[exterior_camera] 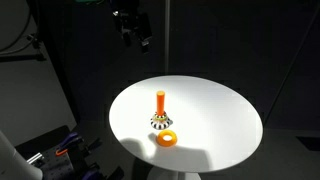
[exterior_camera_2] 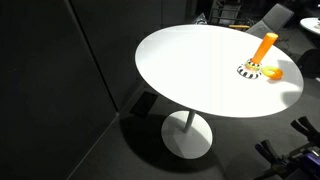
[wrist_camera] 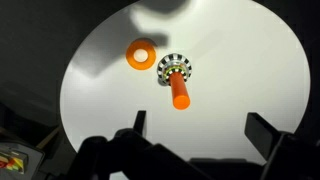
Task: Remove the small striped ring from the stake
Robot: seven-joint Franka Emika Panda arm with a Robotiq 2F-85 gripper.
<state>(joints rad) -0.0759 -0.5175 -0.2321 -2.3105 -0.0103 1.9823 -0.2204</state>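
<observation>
Pincer (wrist_camera: 200, 128) wide open w/ nothing held, well above small striped ring (wrist_camera: 173, 68) on stake (wrist_camera: 180, 93).

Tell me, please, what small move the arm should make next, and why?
Probably lower the gripper toward the stake. It hangs open, high above the table, and the small striped ring sits at the stake's base, with the plain orange ring lying beside it.

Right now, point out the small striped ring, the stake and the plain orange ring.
small striped ring (wrist_camera: 164, 68), wrist view, its striped rim.
stake (wrist_camera: 181, 93), wrist view, mid shaft.
plain orange ring (wrist_camera: 130, 56), wrist view, its band.
</observation>
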